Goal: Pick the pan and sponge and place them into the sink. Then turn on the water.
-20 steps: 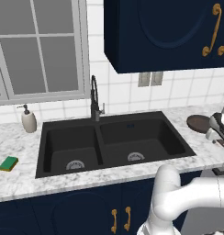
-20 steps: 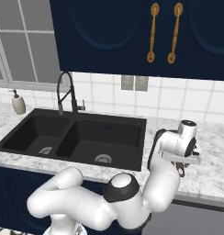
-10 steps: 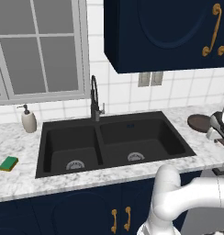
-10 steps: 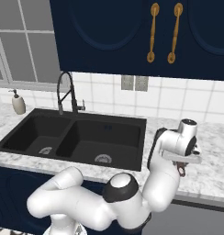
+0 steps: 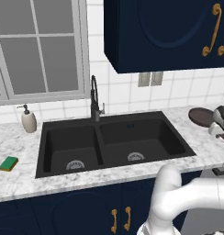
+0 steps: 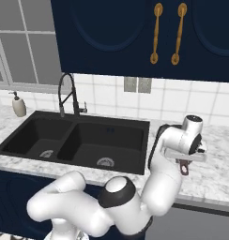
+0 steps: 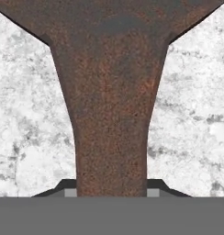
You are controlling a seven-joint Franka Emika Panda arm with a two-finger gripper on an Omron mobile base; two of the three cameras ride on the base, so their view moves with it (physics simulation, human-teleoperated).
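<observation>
Little has shifted since the earlier frame beyond the gripper (image 7: 112,193) rising with the pan; its fingers now pinch the handle of the pan (image 5: 201,116), which is held just above the counter (image 5: 22,179) right of the sink (image 5: 178,149); carrying it to the sink likely comes next; the sponge (image 5: 9,163) waits far left.

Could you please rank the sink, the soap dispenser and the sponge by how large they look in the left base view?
1. sink
2. soap dispenser
3. sponge, clearly smaller than the dispenser.
</observation>
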